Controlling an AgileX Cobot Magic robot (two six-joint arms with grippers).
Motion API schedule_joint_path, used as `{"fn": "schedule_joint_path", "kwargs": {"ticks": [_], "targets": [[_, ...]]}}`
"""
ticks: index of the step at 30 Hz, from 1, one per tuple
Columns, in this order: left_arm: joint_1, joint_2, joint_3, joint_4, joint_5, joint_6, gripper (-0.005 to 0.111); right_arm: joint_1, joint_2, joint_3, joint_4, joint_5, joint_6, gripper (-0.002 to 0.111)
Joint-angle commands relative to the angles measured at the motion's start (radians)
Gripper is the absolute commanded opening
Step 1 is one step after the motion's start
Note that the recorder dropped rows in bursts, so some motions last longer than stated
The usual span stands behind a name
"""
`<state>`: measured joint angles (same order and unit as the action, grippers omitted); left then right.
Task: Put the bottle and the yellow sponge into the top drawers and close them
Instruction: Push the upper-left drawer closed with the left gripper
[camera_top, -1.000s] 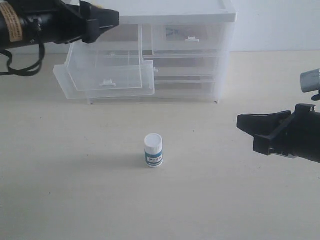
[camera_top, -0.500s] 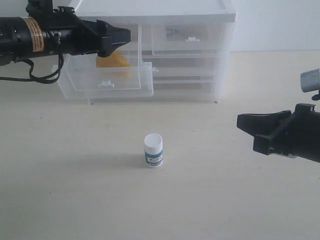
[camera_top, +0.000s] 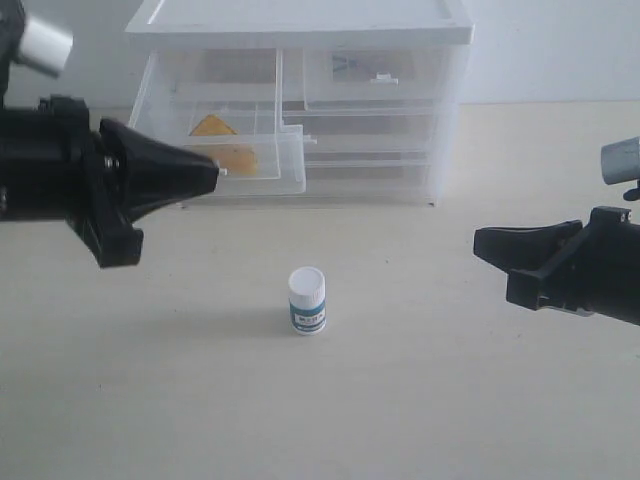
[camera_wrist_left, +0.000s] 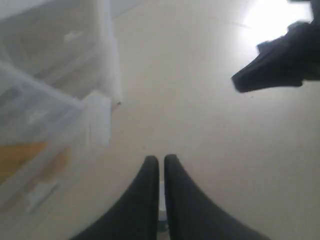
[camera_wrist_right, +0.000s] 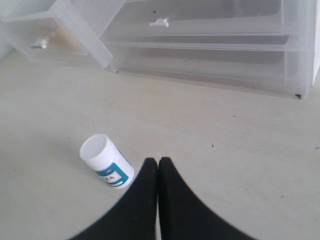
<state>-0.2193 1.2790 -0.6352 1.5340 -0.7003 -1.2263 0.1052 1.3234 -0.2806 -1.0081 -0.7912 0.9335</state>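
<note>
The bottle (camera_top: 307, 300) stands upright on the table, white cap up, apart from both grippers; the right wrist view shows this bottle (camera_wrist_right: 106, 161) just beside the fingertips. The yellow sponge (camera_top: 230, 154) lies inside the left top drawer (camera_top: 288, 160), which is pulled out. The right top drawer (camera_top: 375, 75) sits shut. My left gripper (camera_top: 212, 172) is shut and empty, its tip at the open drawer's front. In the left wrist view my left gripper (camera_wrist_left: 161, 159) points past the drawer and blurred sponge (camera_wrist_left: 22, 159). My right gripper (camera_top: 480, 244) hangs shut and empty to the bottle's right.
The white translucent cabinet (camera_top: 445, 120) stands at the back of the pale table (camera_top: 420, 400), with wider full-width drawers (camera_wrist_right: 210, 55) below the top pair. In the left wrist view the right gripper (camera_wrist_left: 250, 77) shows as a dark shape across the table.
My left arm swung from above the open drawer down to its front. The sponge now lies in the drawer, which sits further in. The right arm and bottle stayed put.
</note>
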Motion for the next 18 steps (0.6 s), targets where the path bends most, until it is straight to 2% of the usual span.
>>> {"fn": "schedule_joint_path", "kwargs": {"ticks": [1, 4, 6, 12, 18], "targets": [[-0.002, 0.066, 0.089, -0.226, 0.173, 0.242, 0.004, -0.003, 0.000, -0.006, 0.004, -0.012, -0.001, 0.000], [-0.002, 0.185, 0.050, -0.375, 0.250, 0.394, 0.004, -0.003, 0.000, -0.006, 0.004, -0.013, -0.003, 0.000], [-0.002, 0.223, 0.024, -0.394, 0.265, 0.451, 0.004, -0.003, 0.000, -0.006, 0.004, -0.013, -0.003, 0.000], [-0.002, 0.196, -0.005, -0.405, 0.191, 0.441, 0.004, -0.003, 0.000, -0.006, 0.004, -0.013, -0.003, 0.000], [-0.002, 0.142, -0.058, -0.447, 0.289, 0.443, 0.004, -0.003, 0.000, -0.006, 0.004, -0.013, -0.003, 0.000]]}}
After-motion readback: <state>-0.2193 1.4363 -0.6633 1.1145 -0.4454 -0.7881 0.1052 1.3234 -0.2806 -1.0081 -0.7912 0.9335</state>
